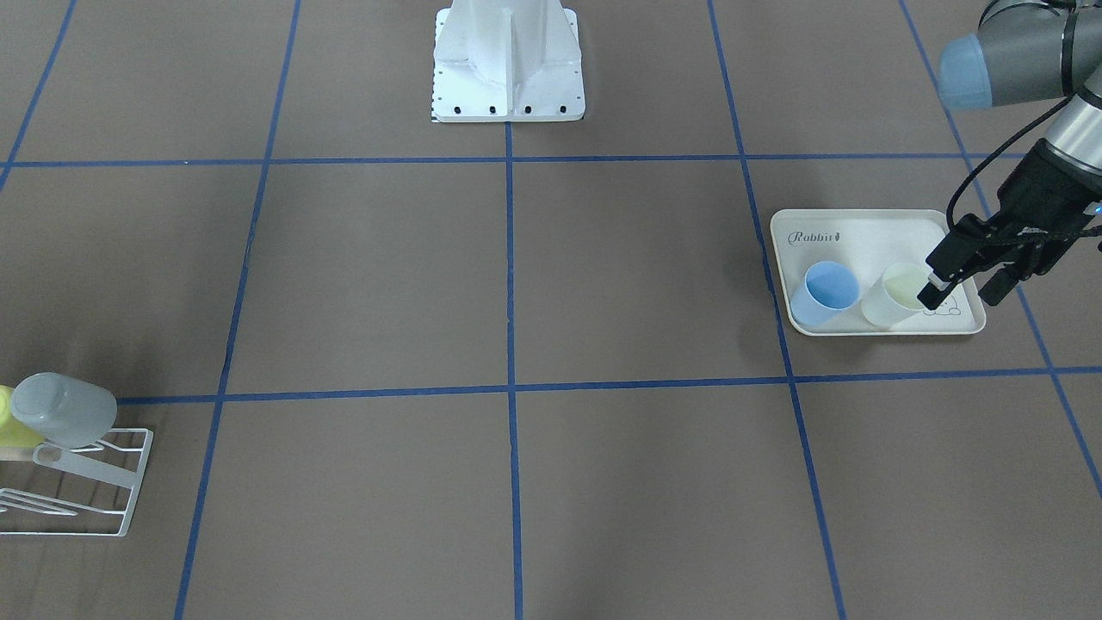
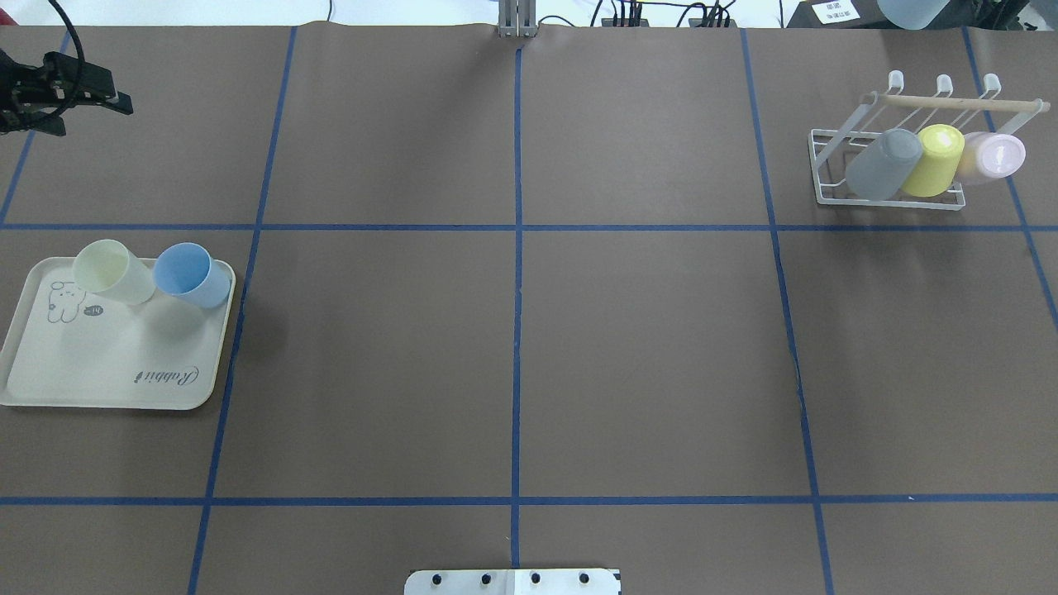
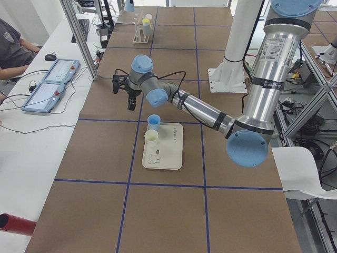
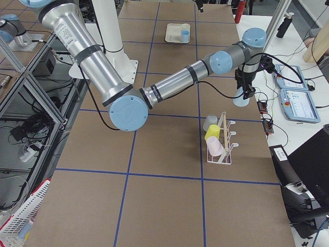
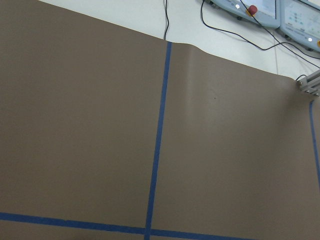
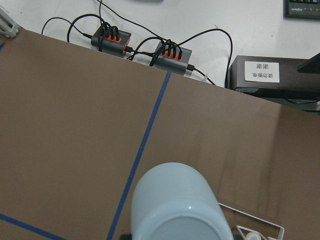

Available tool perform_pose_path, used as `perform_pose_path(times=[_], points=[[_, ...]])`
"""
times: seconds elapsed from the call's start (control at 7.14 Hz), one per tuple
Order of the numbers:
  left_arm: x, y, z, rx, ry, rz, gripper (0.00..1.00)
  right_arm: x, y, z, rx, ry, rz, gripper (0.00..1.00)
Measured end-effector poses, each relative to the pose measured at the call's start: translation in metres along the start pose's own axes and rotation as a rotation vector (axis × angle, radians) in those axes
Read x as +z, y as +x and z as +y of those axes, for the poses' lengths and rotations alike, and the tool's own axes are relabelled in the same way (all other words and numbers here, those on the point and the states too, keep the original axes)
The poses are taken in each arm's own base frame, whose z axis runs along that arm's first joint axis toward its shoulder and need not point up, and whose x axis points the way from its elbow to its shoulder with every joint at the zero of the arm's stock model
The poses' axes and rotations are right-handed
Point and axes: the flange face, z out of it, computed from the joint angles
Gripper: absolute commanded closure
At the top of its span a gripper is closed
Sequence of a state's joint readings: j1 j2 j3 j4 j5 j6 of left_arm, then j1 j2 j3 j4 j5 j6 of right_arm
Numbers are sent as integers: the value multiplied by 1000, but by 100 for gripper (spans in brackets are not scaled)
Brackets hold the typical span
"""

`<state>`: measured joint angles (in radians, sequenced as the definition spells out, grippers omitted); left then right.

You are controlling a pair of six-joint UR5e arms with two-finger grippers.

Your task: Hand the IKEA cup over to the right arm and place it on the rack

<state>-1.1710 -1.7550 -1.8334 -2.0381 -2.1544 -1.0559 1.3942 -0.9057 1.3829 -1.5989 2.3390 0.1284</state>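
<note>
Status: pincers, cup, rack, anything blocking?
Left pincer open, empty, beyond the tray. Right pincer: grip unseen; pale blue cup hangs below it near the rack. Rack holds three cups; free prong unclear.

The left arm (image 3: 200, 110) is reaching out low over the counter (image 3: 105, 153), its forearm stretched nearly level, its silver wrist (image 1: 1072, 129) bending down. The left claw (image 1: 959, 300) is pointing downward with its jaws standing apart, gripping nothing. The right arm (image 4: 175, 85) is stretching long toward the far edge of the counter, wrist turned down. The right claw (image 4: 245, 87) is hanging above the counter with a pale blue cup (image 6: 175, 205) at its tip; its jaws cannot be made out.
</note>
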Motion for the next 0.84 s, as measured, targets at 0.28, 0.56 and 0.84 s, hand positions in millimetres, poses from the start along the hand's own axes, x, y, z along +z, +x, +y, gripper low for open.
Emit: perform_pose_path(times=[0.28,0.56,0.84], points=[[-7,-5,12,4,14,-10,0,30,20,-27,-39,-76,13,77],[-10,-6,16,4,15,-9,0,68,14,-32,-79,-139,45,77],[-12,-6,18,2,15,-8,0,84,23,-28,-117,-173,55,77]])
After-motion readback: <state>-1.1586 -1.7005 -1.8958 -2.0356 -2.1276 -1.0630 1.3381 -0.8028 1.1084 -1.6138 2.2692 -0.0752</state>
